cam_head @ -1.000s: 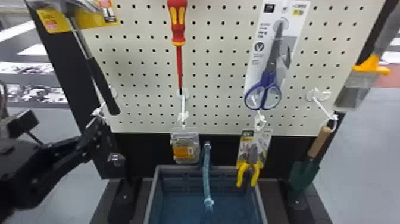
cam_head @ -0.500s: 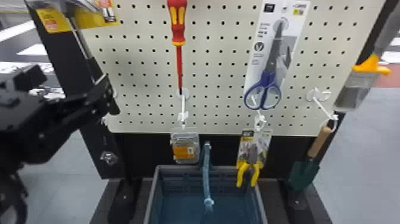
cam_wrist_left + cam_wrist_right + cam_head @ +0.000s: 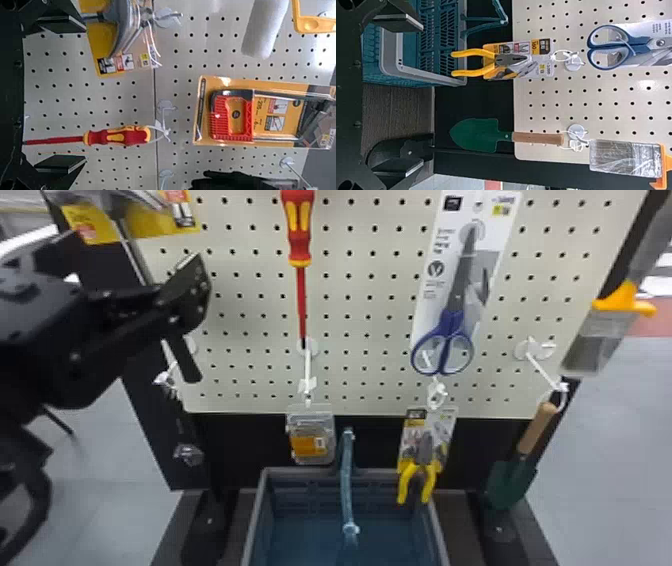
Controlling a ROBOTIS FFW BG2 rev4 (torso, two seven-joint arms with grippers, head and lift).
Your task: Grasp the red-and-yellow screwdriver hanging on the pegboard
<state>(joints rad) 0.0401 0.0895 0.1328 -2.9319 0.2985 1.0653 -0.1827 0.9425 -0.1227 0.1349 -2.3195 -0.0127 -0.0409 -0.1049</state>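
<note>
The red-and-yellow screwdriver [image 3: 299,232] hangs handle-up on the pegboard [image 3: 370,295], its red shaft pointing down. To its left, my left gripper [image 3: 191,292] is in front of the board and overlaps the hammer's handle. In the left wrist view the left gripper [image 3: 73,95] stands open with nothing between its pads; the screwdriver [image 3: 119,135] lies beyond it, its handle held by a white loop on a hook and its shaft's end reaching the black gripper body. My right gripper [image 3: 411,97] is open and holds nothing, facing the lower right part of the board.
A hammer [image 3: 182,355] hangs left of the screwdriver. Scissors [image 3: 452,320], yellow-handled pliers [image 3: 417,475], a trowel [image 3: 512,480] and a brush [image 3: 595,335] hang to the right. Below stands a blue-grey basket [image 3: 265,500]. A packaged saw [image 3: 233,114] hangs above the screwdriver.
My left gripper has risen steadily beside the pegboard and shifted a little to the right, from the hammer handle's lower end to farther up it. The screwdriver has not moved.
</note>
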